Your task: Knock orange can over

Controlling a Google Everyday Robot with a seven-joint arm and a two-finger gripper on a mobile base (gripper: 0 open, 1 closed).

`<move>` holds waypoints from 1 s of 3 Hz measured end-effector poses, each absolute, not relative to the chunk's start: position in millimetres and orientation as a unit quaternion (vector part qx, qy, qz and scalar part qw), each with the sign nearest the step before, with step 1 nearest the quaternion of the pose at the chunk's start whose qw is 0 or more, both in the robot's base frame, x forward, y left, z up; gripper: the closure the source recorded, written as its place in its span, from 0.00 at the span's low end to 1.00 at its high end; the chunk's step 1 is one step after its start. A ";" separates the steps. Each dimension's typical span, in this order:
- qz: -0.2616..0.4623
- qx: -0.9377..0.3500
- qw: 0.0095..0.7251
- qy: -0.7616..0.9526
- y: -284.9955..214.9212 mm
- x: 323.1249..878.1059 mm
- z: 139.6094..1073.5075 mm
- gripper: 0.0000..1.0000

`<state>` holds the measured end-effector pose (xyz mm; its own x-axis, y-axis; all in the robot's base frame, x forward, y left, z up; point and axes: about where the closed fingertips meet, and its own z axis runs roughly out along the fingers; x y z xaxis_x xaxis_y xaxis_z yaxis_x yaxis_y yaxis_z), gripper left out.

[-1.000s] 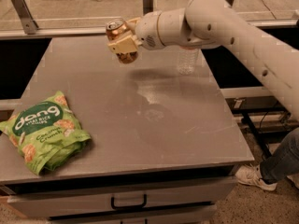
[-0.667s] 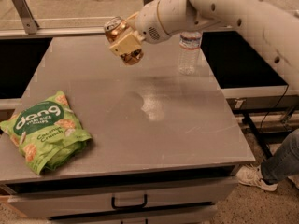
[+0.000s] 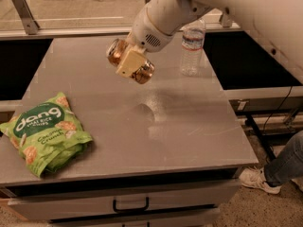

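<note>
The orange can (image 3: 144,73) is small, orange-gold with a silver top. It hangs tilted on its side in the air above the middle of the grey table (image 3: 189,126), its top pointing up and left. My gripper (image 3: 131,64) is opening around the orange can; a cream finger (image 3: 128,61) lies across its middle. The white arm comes in from the upper right. A shadow lies on the table under the can.
A clear plastic water bottle (image 3: 191,46) stands upright at the back right of the table, just right of the arm. A green snack bag (image 3: 45,134) lies at the front left. A person's leg and shoe (image 3: 258,178) are beside the table's right front corner.
The arm has carried the orange can from the back of the table forward and lower, toward the middle. The can is tilted further onto its side. Bottle and bag have not moved.
</note>
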<state>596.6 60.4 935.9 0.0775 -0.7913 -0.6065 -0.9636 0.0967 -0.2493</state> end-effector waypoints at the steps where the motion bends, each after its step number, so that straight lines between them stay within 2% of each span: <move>1: 0.114 -0.683 0.277 0.666 67.1 587.5 909.1 0.58; 3: 0.120 -0.709 0.237 0.653 85.9 573.4 872.3 0.12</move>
<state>573.4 85.9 872.3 0.1175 -0.8697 -0.4793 -0.9832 -0.0340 -0.1794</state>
